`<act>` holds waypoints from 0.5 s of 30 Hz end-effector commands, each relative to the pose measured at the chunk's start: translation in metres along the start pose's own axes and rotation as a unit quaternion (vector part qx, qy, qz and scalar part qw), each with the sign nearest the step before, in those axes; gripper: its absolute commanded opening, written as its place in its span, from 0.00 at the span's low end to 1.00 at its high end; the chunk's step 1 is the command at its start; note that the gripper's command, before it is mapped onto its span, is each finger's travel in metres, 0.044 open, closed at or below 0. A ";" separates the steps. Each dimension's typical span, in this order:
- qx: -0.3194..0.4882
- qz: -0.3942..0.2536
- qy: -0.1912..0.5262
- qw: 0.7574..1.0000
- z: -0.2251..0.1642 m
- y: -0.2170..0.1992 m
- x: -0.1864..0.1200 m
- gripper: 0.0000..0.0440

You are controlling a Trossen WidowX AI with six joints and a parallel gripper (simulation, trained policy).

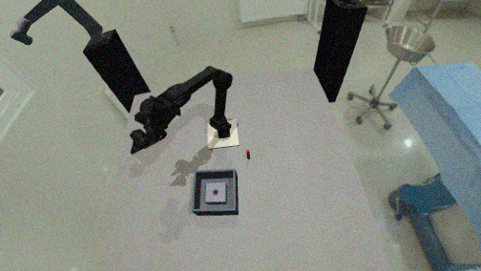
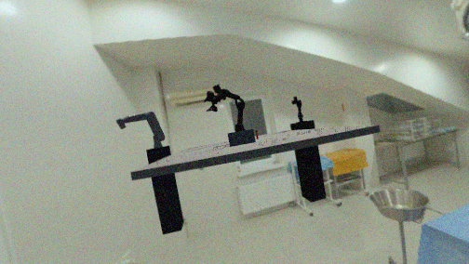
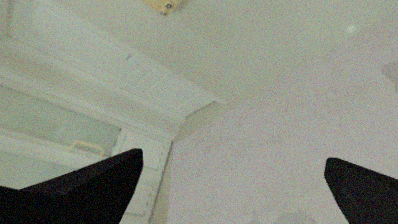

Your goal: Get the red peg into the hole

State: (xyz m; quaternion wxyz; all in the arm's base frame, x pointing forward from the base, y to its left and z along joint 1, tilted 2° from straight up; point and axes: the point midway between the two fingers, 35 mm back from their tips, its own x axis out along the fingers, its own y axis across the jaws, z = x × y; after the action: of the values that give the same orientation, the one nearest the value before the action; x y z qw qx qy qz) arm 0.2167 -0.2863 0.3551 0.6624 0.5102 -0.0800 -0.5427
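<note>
Peg (image 1: pixel 248 155) (image 2: pixel 257 134), red, short and slender, apparently upright, stands on the pale grey-pink tabletop (image 1: pixel 296 200) (image 2: pixel 261 152) (image 3: pixel 280 145), outside the square dark-grey open box (image 1: pixel 236 198) and well apart from the hand. It is probably light, stiff and not fragile; its finish is too small to judge, so some slip is possible. The sound hold is likely across the upper shaft, fingers level on opposite sides, leaving the lower end free for insertion. Within the box lies the light-grey square plate (image 1: pixel 209 198), its dark central hole (image 1: pixel 216 192) vacant.

Beyond the peg, the black jointed arm (image 1: pixel 220 97) (image 2: pixel 240 113) rises from the cream square base plate (image 1: pixel 232 143). Its black two-fingered gripper (image 1: pixel 135 135) (image 2: pixel 208 105) (image 3: pixel 231 161) is spread wide, with nothing between the fingers.

The top view shows the box interior, the hole and the peg's place beside the base plate; the exterior view gives instead the gripper's height, well above the tabletop. The wrist view alone shows the gap between the fingers clearly, but contains neither peg nor box. A substantial reorientation toward the peg would be required before grasping.
</note>
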 end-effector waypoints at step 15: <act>-0.216 -0.066 0.188 0.956 -0.155 -0.035 -0.039 1.00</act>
State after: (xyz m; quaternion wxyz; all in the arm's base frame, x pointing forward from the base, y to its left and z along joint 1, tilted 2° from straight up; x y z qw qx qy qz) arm 0.2780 -0.1762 0.2822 0.7167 0.4642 0.1678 -0.4927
